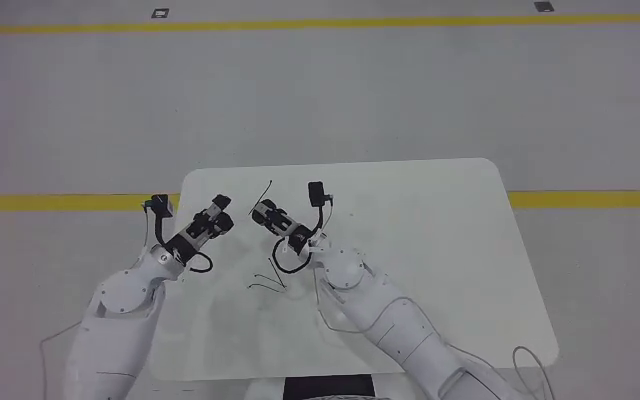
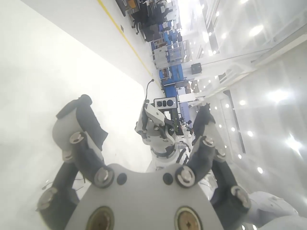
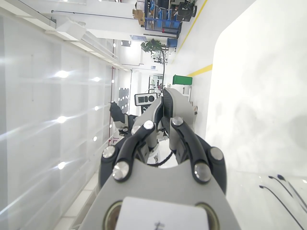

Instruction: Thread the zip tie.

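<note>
- The right gripper [image 1: 263,212] hung tilted over the table [image 1: 430,250], facing the left gripper [image 1: 222,214].
- The left gripper [image 2: 144,104] gaped wide, empty, levelled at the zip tie [image 2: 146,88].
- The right gripper [image 3: 165,96] pinched the upright zip tie [image 3: 163,65]; spare ties [image 3: 280,183] lay on the table.

Arms [image 1: 390,310]: white shells | left pincer [image 2: 144,105]: grey plate, silver screws, black pads [image 2: 88,118], perhaps rubber

Left end effector [image 1: 225,213] spread wide, right end effector [image 3: 165,94] clamped.
</note>
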Available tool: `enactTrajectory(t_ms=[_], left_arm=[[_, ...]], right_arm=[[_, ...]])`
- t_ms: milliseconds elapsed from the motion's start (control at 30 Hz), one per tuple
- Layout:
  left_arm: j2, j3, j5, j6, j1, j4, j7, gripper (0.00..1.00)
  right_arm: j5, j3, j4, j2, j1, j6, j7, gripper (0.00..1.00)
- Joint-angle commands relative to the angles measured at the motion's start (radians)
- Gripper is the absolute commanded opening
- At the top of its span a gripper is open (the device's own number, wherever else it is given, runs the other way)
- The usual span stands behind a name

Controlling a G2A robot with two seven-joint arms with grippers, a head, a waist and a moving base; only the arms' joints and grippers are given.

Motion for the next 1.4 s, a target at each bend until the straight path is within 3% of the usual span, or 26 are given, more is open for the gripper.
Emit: enactTrajectory(t_ms=[0,67,300,367,633,900,967,1000,1033,1167,1367], left_arm=[[-0.001,0.010,0.002,0.008,0.000,0.006,0.001,1.00],[0.001,0.019,0.030,0.000,-0.007,0.018,-0.010,1.00],[0.001,0.042,0.042,0.000,-0.014,-0.001,-0.064,1.00],[-0.002,0.036,0.044,0.000,-0.013,-0.043,-0.040,1.00],[-0.002,0.036,0.044,0.000,-0.013,-0.043,-0.040,1.00],[0.002,0.047,0.091,0.025,-0.018,-0.027,0.007,1.00],[0.003,0.049,0.099,0.026,-0.018,-0.023,0.014,0.87],[0.004,0.051,0.099,0.025,-0.018,-0.021,0.015,0.73],[0.004,0.052,0.102,0.024,-0.019,-0.019,0.015,0.50],[0.007,0.060,0.112,0.026,-0.023,-0.011,0.012,0.38],[0.009,0.077,0.136,0.040,-0.034,0.005,0.018,0.33]], right_arm=[[-0.007,-0.004,-0.005,0.000,-0.007,0.005,-0.003,0.00],[-0.017,-0.011,-0.011,-0.003,-0.010,0.015,-0.014,0.00],[-0.013,-0.049,0.031,-0.024,0.011,0.042,-0.037,0.00],[-0.006,-0.055,0.042,-0.028,0.017,0.045,-0.036,0.00],[-0.006,-0.055,0.042,-0.028,0.017,0.045,-0.036,0.00],[-0.085,-0.064,-0.012,-0.028,-0.018,0.076,-0.104,0.00],[-0.099,-0.058,-0.019,-0.027,-0.023,0.083,-0.115,0.00],[-0.100,-0.056,-0.022,-0.026,-0.025,0.085,-0.114,0.00],[-0.102,-0.054,-0.024,-0.026,-0.027,0.087,-0.115,0.00],[-0.103,-0.041,-0.029,-0.025,-0.036,0.088,-0.121,0.00],[-0.099,-0.030,-0.027,-0.026,-0.044,0.081,-0.125,0.00]])
